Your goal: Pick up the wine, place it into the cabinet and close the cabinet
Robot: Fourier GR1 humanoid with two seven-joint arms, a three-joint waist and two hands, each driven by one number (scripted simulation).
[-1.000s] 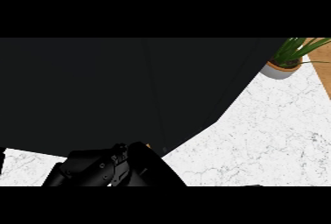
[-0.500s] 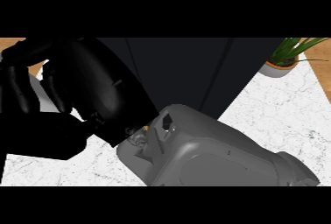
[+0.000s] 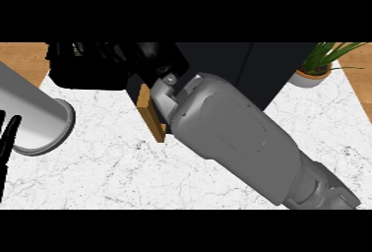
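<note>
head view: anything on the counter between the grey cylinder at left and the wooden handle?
Nothing. In the head view, bare white marble counter separates the grey cylinder from the wooden handle. The right forearm lies beyond the handle, not between them.

A home kitchen, by the look of it. White marble bench veined in grey, filling most of the view. Dark cabinet at the bench's far edge, with a wooden handle on its door. Potted plant at the far right corner. Warm wooden floor showing past the far left corner.
</note>
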